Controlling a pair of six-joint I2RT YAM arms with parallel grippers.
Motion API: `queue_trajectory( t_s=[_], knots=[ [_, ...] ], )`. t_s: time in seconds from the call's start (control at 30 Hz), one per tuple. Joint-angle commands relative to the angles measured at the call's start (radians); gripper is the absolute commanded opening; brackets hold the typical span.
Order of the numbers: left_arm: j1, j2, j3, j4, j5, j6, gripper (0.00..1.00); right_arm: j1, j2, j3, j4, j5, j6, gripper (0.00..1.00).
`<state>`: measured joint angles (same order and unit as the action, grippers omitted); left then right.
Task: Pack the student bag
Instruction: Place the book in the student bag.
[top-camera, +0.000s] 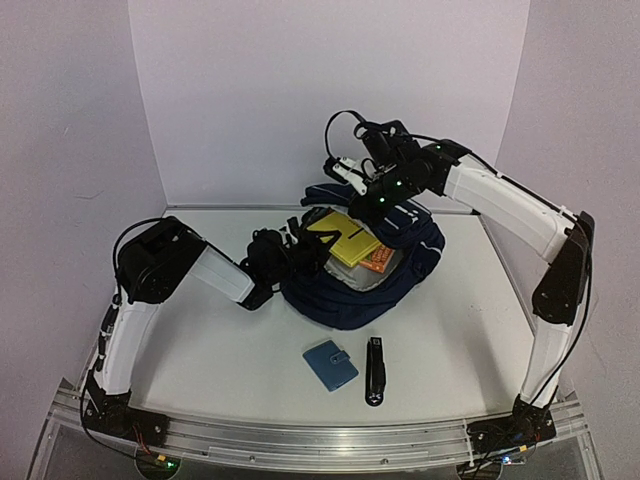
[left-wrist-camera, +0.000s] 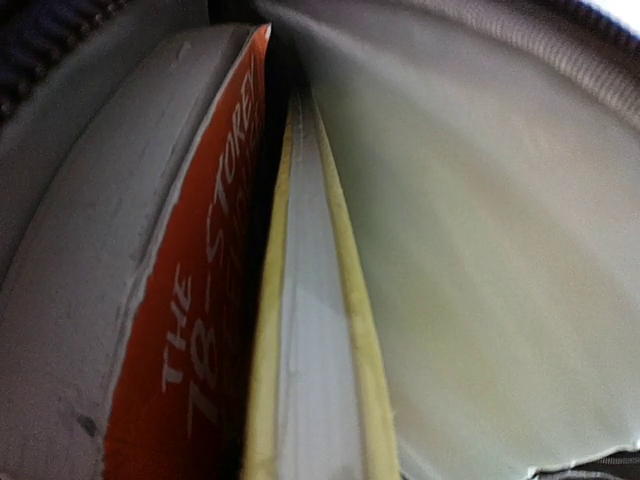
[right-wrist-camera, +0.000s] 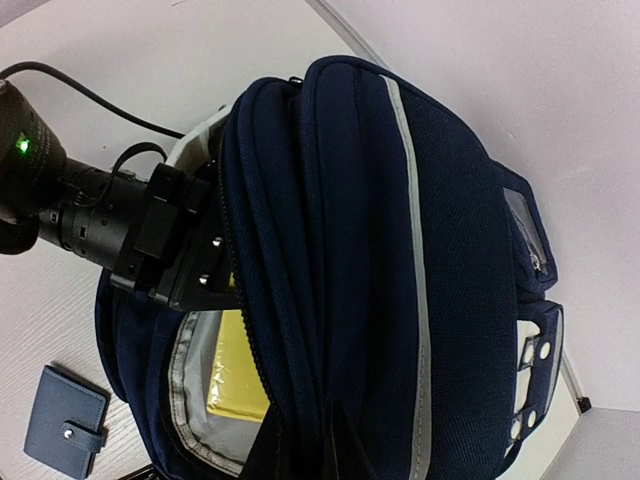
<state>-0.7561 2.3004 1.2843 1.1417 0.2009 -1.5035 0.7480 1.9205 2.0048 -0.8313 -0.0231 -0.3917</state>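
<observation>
Two books are seen inside the backpack (top-camera: 345, 300), which is laid on the table (top-camera: 220, 350) between the two grippers, with its mouth turned towards the left one. The right gripper (top-camera: 383, 207) is clenched on a fold of navy fabric at the upper rim of that mouth, and the rim is held up off the table. In the right wrist view the striped navy shell is spread just ahead of this gripper, with white patches at the far end.

The left gripper (top-camera: 303, 248) is set inside the opening, below the right gripper and to its near side. Whether its jaws are parted or closed cannot be told: the tips are hidden by the backpack's rim, and none are shown in its own wrist view. Straight ahead of it the yellow book (left-wrist-camera: 355, 330) is seen edge-on. The orange book (left-wrist-camera: 200, 330) is just beside that on the left, and pale grey lining (left-wrist-camera: 480, 250) curves away on the right.

Nearer the arm bases than either gripper, a small blue wallet (top-camera: 330, 364) and a slim black object (top-camera: 375, 370) are laid side by side on the table, apart from the backpack and touched by neither gripper.
</observation>
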Motion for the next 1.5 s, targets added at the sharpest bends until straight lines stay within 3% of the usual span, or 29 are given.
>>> queue_trajectory(
  t_s=[0.0,0.2,0.37,0.43,0.73,1.03,1.13,1.3,1.47],
  knots=[
    [0.006,-0.019,0.143,0.210,-0.193,-0.024,0.00,0.042,-0.108,0.074,0.076,-0.254,0.029,0.00],
    [-0.002,-0.044,0.238,-0.030,-0.204,0.010,0.01,0.041,-0.096,0.050,0.074,-0.267,0.024,0.00],
    [-0.003,-0.141,0.118,-0.113,-0.170,0.047,0.39,0.034,-0.079,0.054,0.075,-0.197,0.002,0.00],
    [-0.004,-0.182,0.066,-0.146,-0.164,0.055,0.49,0.021,-0.074,0.070,0.075,-0.199,0.009,0.00],
    [-0.018,-0.339,-0.107,-0.250,-0.138,0.086,0.62,-0.018,-0.052,0.094,0.075,-0.205,0.011,0.00],
    [-0.036,-0.351,-0.205,-0.197,-0.120,0.044,0.47,-0.024,-0.036,0.115,0.075,-0.219,0.013,0.00],
    [-0.047,-0.333,-0.203,-0.152,-0.108,0.049,0.26,-0.024,-0.034,0.112,0.074,-0.243,0.013,0.00],
    [-0.053,-0.257,-0.110,-0.121,-0.071,0.044,0.01,-0.018,-0.031,0.102,0.068,-0.339,0.021,0.00],
    [-0.052,-0.192,0.013,-0.173,-0.064,0.059,0.00,0.001,-0.030,0.104,0.029,-0.387,-0.015,0.00]
  ],
)
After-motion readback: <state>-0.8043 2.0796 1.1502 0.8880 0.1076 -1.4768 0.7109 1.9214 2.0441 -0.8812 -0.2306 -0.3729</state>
